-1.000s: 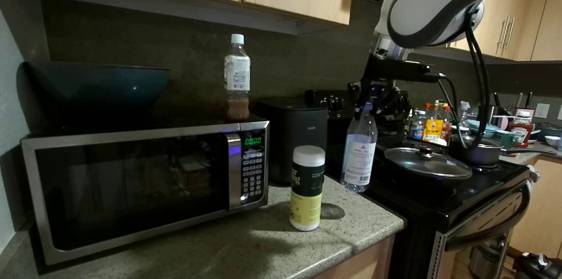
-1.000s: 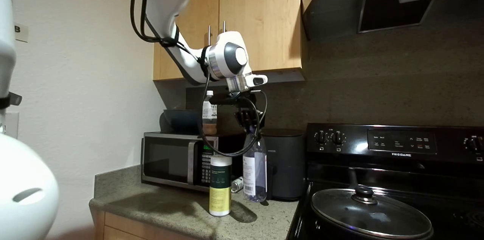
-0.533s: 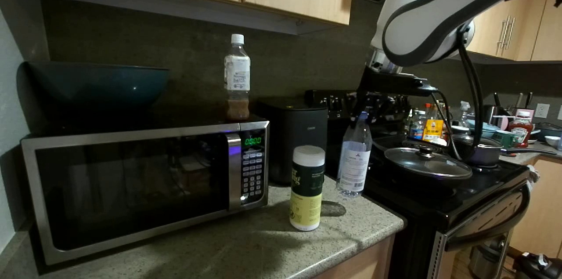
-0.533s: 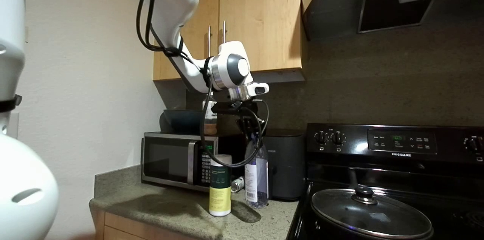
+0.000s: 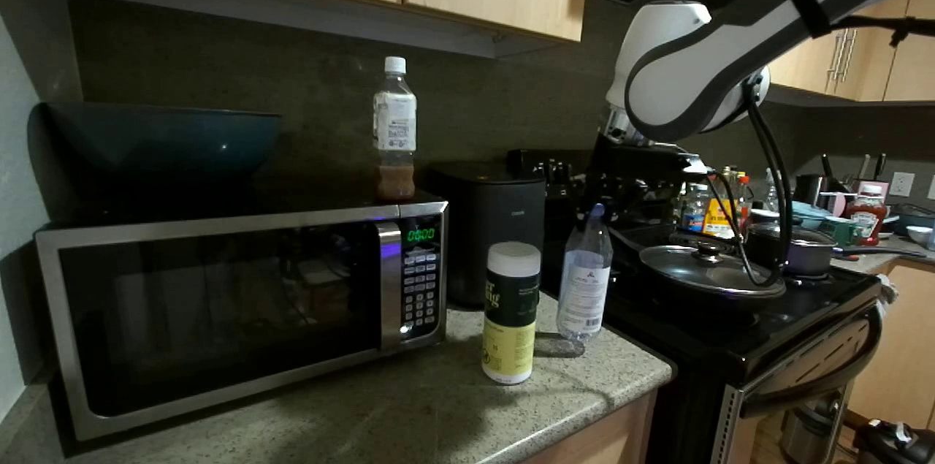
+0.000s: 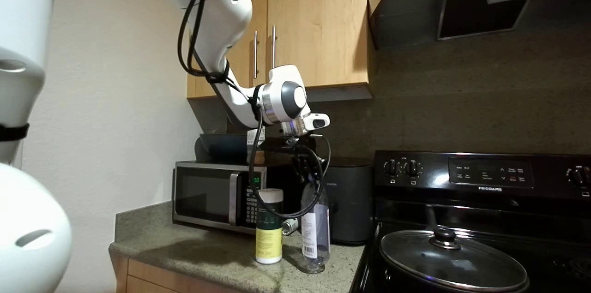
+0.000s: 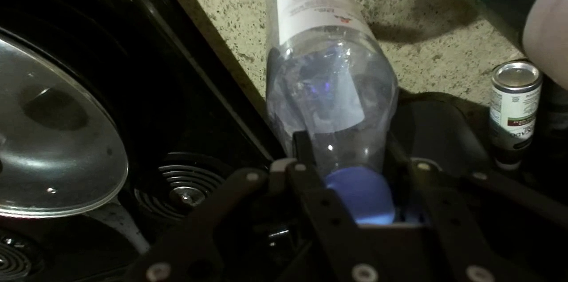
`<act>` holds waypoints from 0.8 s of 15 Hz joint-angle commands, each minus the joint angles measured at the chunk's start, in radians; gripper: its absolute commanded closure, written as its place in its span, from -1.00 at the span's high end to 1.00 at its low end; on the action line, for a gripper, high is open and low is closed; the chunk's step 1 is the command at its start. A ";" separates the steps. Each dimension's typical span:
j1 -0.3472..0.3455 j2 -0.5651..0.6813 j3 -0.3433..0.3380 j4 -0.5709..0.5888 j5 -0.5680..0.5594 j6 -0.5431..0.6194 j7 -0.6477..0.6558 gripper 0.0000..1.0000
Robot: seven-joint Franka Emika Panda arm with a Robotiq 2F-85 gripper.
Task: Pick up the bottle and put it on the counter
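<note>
In the wrist view your hand (image 7: 349, 151) covers both sides of the bottle (image 7: 328, 73) at its neck; the canister (image 7: 514, 2), top right, and the pan lid (image 7: 53, 140), left, are cut off; in an exterior view a cable (image 6: 295, 215) crosses the bottle, and the arm (image 6: 221, 16) hides the top of the amber bottle (image 6: 252, 137); the print on the bottle is too small to read; you cannot tell whether the bottle touches the table (image 5: 365, 398).
</note>
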 commanded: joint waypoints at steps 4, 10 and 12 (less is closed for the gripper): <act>0.017 0.050 -0.018 0.016 -0.023 0.029 0.029 -0.73; 0.021 0.060 -0.027 0.024 -0.016 0.029 0.026 0.78; 0.023 0.060 -0.029 0.027 -0.016 0.030 0.026 0.97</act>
